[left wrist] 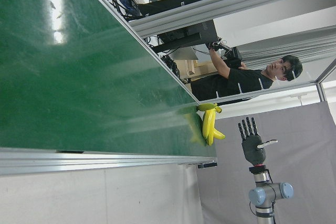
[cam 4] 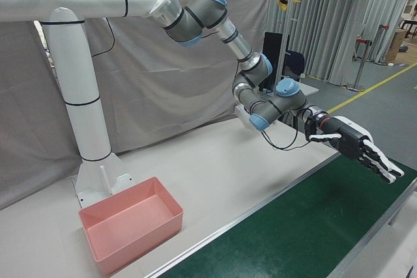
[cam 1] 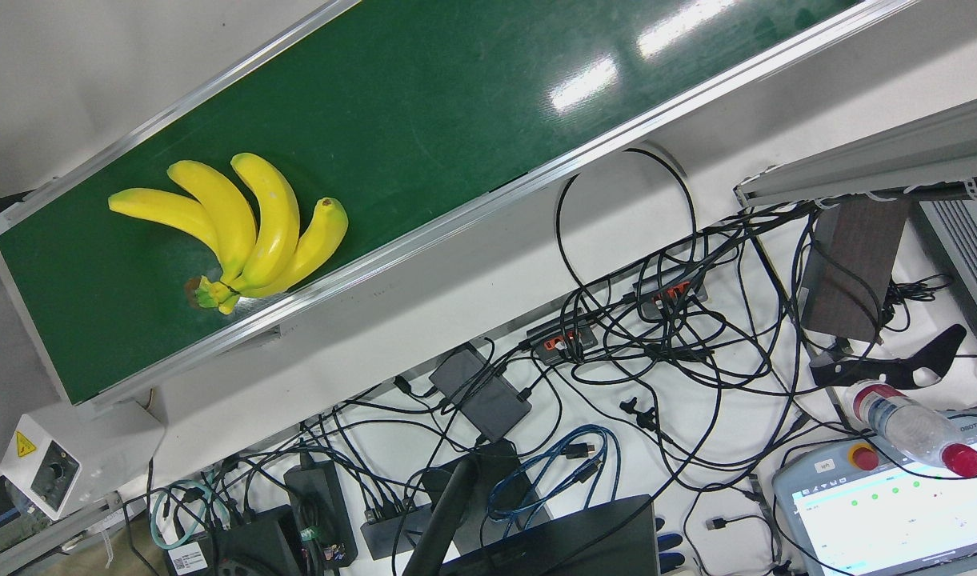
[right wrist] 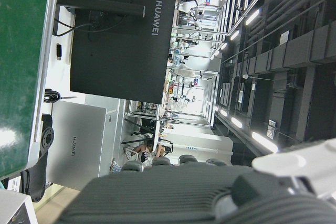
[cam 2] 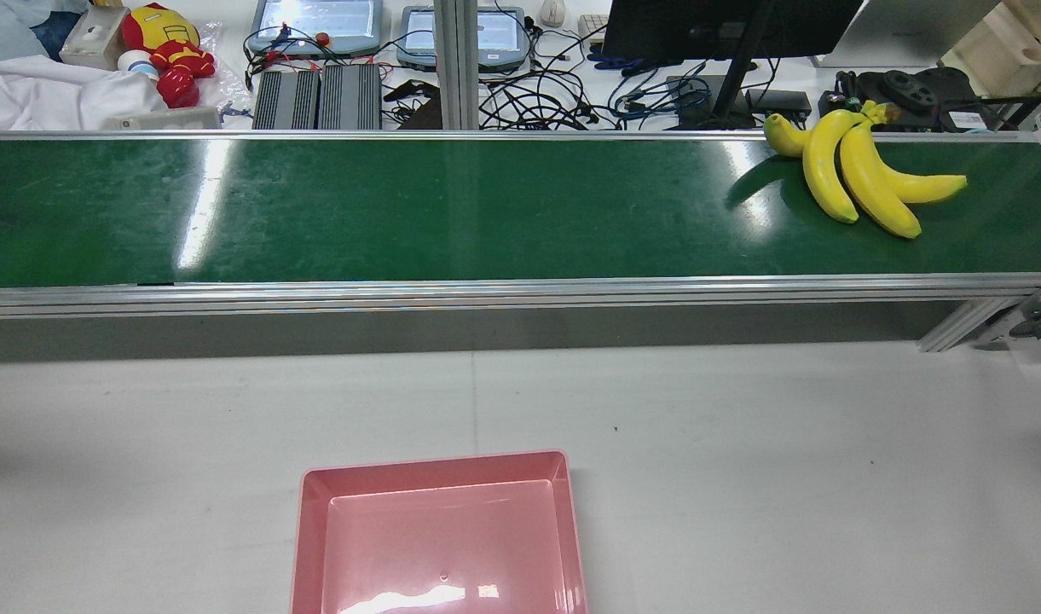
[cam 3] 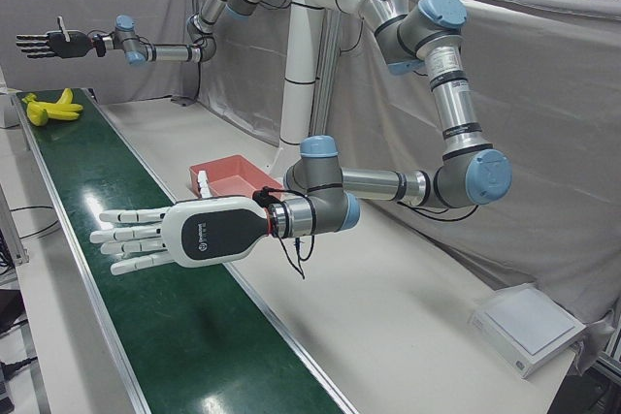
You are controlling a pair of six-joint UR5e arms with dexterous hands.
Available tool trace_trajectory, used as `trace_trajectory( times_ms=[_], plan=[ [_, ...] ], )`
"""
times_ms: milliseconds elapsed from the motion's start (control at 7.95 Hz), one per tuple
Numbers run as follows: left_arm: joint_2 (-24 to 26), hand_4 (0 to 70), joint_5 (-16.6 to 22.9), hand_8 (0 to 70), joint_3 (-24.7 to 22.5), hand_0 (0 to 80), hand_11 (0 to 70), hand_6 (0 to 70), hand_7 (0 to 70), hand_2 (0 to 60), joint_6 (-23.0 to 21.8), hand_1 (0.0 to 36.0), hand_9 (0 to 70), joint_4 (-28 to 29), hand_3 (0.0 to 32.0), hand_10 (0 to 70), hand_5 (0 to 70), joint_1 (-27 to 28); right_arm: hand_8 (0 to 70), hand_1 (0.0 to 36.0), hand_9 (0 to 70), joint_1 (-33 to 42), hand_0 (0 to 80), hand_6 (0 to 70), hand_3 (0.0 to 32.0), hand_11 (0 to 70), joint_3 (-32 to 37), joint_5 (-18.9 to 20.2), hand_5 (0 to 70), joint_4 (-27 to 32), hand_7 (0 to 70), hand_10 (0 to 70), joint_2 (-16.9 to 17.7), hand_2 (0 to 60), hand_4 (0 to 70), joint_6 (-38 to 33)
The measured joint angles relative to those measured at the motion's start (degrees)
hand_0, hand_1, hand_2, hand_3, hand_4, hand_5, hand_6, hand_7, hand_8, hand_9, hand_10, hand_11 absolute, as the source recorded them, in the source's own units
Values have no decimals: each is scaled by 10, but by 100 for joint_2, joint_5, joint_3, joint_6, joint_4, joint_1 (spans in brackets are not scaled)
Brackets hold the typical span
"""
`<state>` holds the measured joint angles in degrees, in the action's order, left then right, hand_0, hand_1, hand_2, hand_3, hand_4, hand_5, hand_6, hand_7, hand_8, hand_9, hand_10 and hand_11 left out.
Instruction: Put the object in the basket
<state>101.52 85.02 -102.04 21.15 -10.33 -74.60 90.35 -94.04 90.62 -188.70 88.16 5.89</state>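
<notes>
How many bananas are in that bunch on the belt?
4, joined at one stem: the banana bunch lies on the green belt near its end, on the robot's right side. None seem hidden, though one mostly disappears behind the others in the rear view.

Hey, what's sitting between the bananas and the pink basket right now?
Nothing: the rear view shows only bare green belt, its metal rail and bare white table between the bananas and the pink basket.

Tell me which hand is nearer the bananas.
The right hand, the dark one, open near the belt end where the bananas lie; the white left hand is far along the belt.
</notes>
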Motion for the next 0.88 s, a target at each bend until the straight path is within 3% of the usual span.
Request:
trace_trajectory(
  times_ms=[126,251,377,503,880],
  plan=[
    [0,129,4,109,0,568,42,14,51,0,-3,98,73,2,52,18,80,-17,0,0,0,0,0,0,0,0,0,0,0,0,0,0,0,0,0,0],
    [-5,137,16,97,2,631,71,9,53,0,5,183,70,1,66,32,65,-27,0,0,0,0,0,0,0,0,0,0,0,0,0,0,2,0,0,0],
    [-18,124,25,92,9,650,74,5,51,0,17,185,66,1,74,33,67,-21,0,0,0,0,0,0,0,0,0,0,0,0,0,0,2,0,0,0],
    [-32,104,29,98,18,628,55,7,52,0,24,132,70,3,88,23,70,-12,0,0,0,0,0,0,0,0,0,0,0,0,0,0,5,0,0,0],
    [-58,146,26,76,58,636,82,0,49,0,88,154,62,11,70,40,71,22,0,0,0,-3,0,0,0,0,0,0,0,0,0,0,9,0,0,0]
  ],
)
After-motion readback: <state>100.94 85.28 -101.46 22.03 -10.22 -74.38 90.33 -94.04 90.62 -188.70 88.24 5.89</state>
